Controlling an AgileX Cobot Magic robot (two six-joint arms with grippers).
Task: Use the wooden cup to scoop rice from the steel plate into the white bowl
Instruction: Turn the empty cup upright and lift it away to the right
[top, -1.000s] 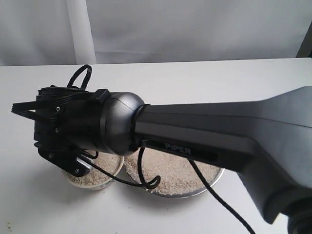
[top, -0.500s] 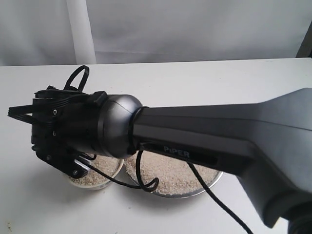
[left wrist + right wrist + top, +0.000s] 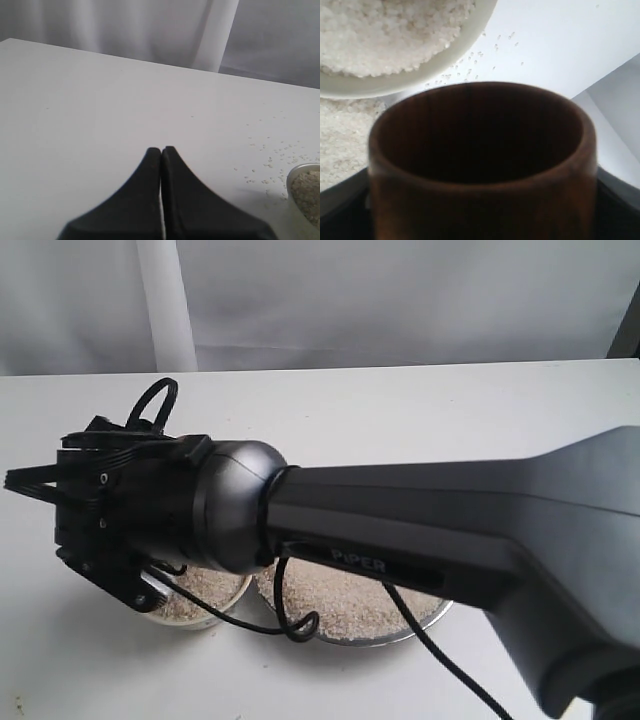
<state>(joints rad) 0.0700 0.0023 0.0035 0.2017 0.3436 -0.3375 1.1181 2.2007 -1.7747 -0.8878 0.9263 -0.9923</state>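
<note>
Exterior view: a dark arm (image 3: 420, 510) reaches in from the right and across the white table (image 3: 400, 410). Pale letters on its underside read "PiPER" (image 3: 362, 562). Its bulky wrist end hangs over the bowl (image 3: 175, 620) and hides most of it. The bowl stands just beside the plate (image 3: 352, 640), on the plate's left. Rice (image 3: 340, 595) fills the plate, and more shows in the bowl. A black cable (image 3: 290, 625) loops down from the arm over the plate's near edge. The cup is hidden behind the arm here, and I cannot read the fingers from this side. No other writing shows.

Left wrist view: the left hand (image 3: 161, 150) is closed, its two black fingers pressed tip to tip with nothing between them. It hangs over bare table. Loose grains lie scattered on the table near a rice-filled rim at the picture's edge; I cannot tell whether that rim is the plate's or the bowl's.

Right wrist view: the right hand (image 3: 480, 205) holds the cup (image 3: 480, 150), with black fingers showing at either side of its wall. The jaws stand wide to take its girth. The cup's mouth faces the camera and its inside looks dark, with no grains that I can make out. It is close to the bowl's rim, and the bowl is heaped with rice. Stray grains lie on the table beside the bowl. No label shows on the cup or the bowl.
</note>
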